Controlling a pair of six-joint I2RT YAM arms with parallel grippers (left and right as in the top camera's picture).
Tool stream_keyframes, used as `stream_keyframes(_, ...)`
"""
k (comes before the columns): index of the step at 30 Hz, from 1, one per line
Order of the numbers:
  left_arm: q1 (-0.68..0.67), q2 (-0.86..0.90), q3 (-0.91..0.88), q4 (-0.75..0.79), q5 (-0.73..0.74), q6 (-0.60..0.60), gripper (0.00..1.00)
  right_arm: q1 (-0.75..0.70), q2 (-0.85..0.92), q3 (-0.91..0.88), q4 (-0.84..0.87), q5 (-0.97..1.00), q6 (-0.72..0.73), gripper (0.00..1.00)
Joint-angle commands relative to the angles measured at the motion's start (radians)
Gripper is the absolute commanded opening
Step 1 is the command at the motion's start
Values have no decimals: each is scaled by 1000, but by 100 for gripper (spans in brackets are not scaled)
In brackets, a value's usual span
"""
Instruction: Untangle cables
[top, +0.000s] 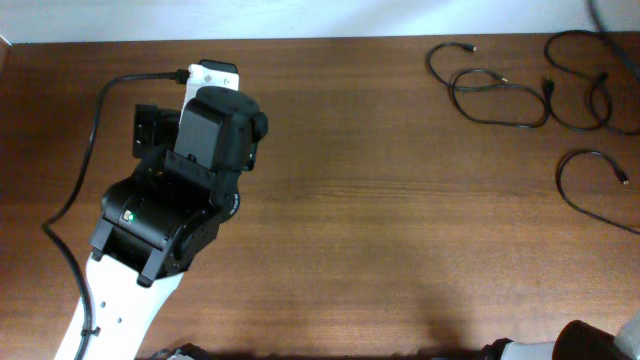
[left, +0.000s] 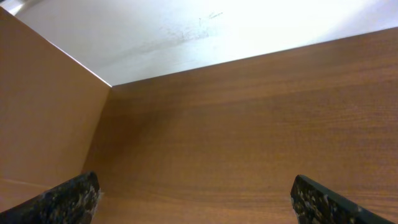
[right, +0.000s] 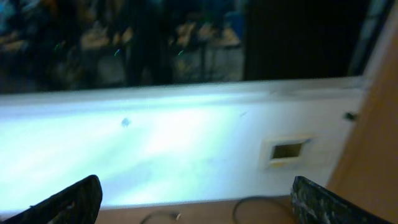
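From overhead, we see the cables (top: 530, 85) lying in separate loops at the table's (top: 400, 220) far right corner, well apart from the left end effector (top: 215, 72). Left wrist view: its fingers spread, empty. Right wrist view: the right end effector (right: 196, 199) is released too. We judge untangling nearly finished; any next move means reaching back.

Left arm (top: 170, 210) folded at left of the overhead frame, left gripper (left: 196, 199) wide open, holding nothing. Right arm (top: 590, 342) barely visible at bottom right corner; right gripper (right: 196, 199) fingers spread, empty.
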Motion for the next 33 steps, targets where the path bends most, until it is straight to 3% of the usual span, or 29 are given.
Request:
stream_keyframes(1, 3, -15, 8, -4, 11, 0, 99, 68, -118, -169, 23, -17, -198, 96)
stream_keyframes(6, 3, -15, 8, -7, 11, 0, 99, 159, -414, -514, 159, 239, -267, 96)
stream_keyframes(10, 3, -15, 8, -8, 11, 0, 99, 163, -674, -742, 321, 253, -235, 95)
stream_keyframes(18, 3, -15, 8, -49, 49, 1, 99, 163, -961, -792, 330, 328, -160, 95)
stream_keyframes(21, 3, -15, 8, -57, 68, 1, 99, 164, -1023, -792, 223, 330, -156, 95)
stream_keyframes(26, 3, -16, 8, -61, 67, 1, 99, 172, -1054, -797, 201, 255, -141, 95)
stream_keyframes(31, 3, -17, 8, -66, 67, 1, 99, 177, -1019, -836, 58, 252, -124, 96)
stream_keyframes(33, 2, -17, 8, -61, 67, 1, 99, 177, -983, -903, 83, 255, -130, 96)
